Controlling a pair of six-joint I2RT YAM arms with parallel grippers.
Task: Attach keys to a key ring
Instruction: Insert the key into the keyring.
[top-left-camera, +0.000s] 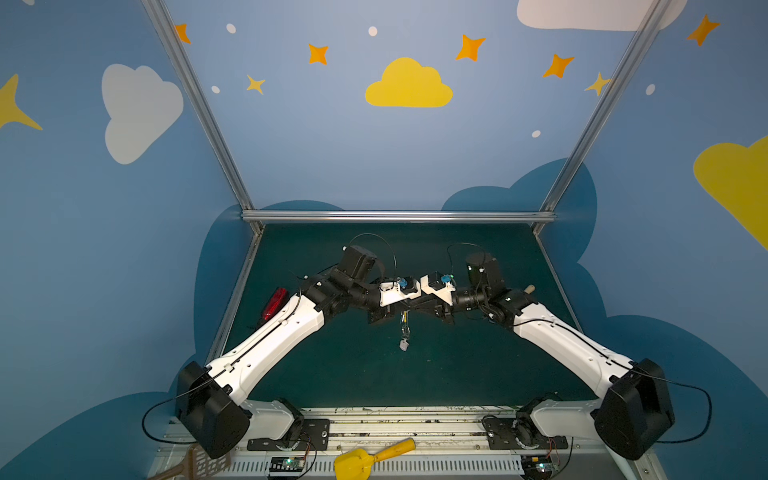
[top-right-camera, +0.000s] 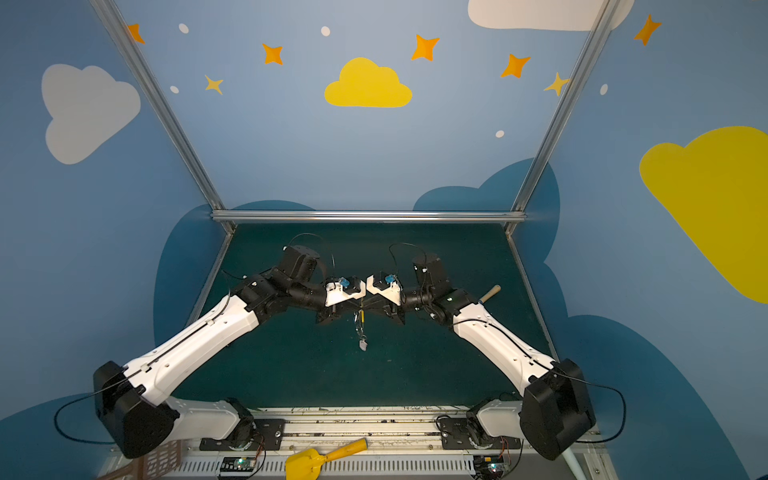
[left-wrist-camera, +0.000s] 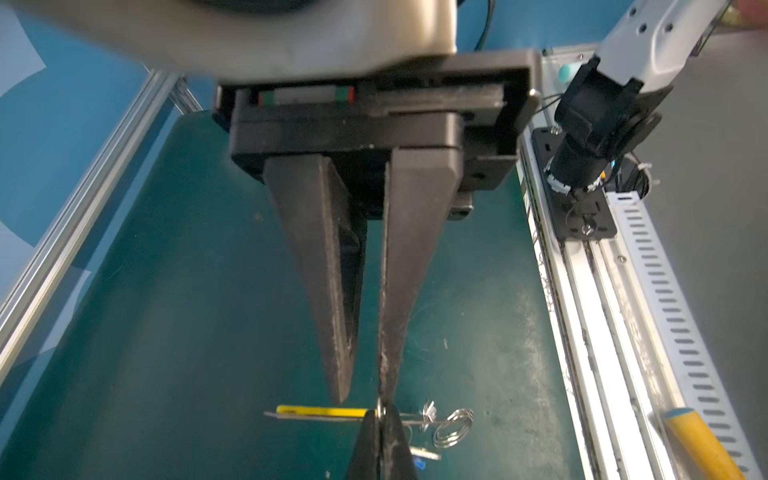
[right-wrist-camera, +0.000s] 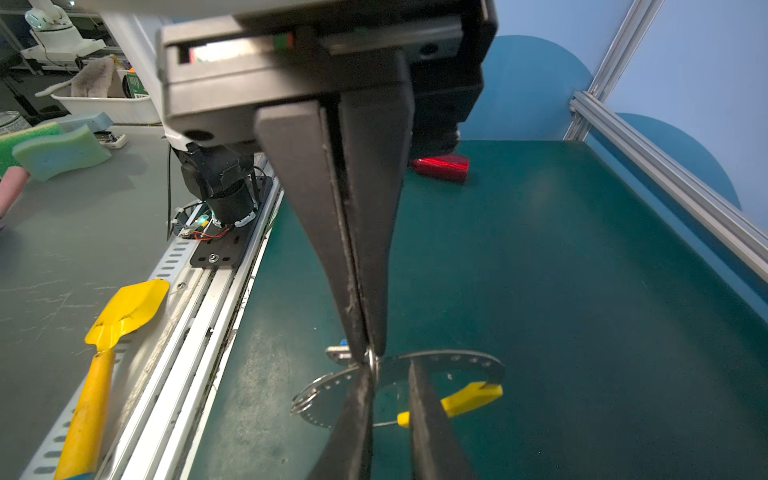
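There are two hands, one key ring, one key, one white fob and one coiled split ring. The right hand (right-wrist-camera: 370, 353) has its two dark, tapered fingers (right-wrist-camera: 316, 232) pressed together on the key ring (right-wrist-camera: 449, 357), at the spot where a small silver loop (right-wrist-camera: 371, 360) sits on the band. The left hand (left-wrist-camera: 362, 403) faces it tip to tip. Its fingers stand a little apart, not clamped, and one fingertip (left-wrist-camera: 386, 390) touches the ring at the end of the yellow sleeve (left-wrist-camera: 320, 411).

The ring is a thin, flat, dark-grey hoop with a row of small holes. In both top views it shows edge-on, as a line running from the fingertips toward the arm bases. The key (right-wrist-camera: 338, 353), silver metal with a blue tag, is just beside the right fingertips and points sideways away from them. The split ring (left-wrist-camera: 453, 428) is at the hoop, a little beyond the left fingertips. The fob (top-left-camera: 404, 345) is at the end farthest from both hands, over the green surface (right-wrist-camera: 561, 291).
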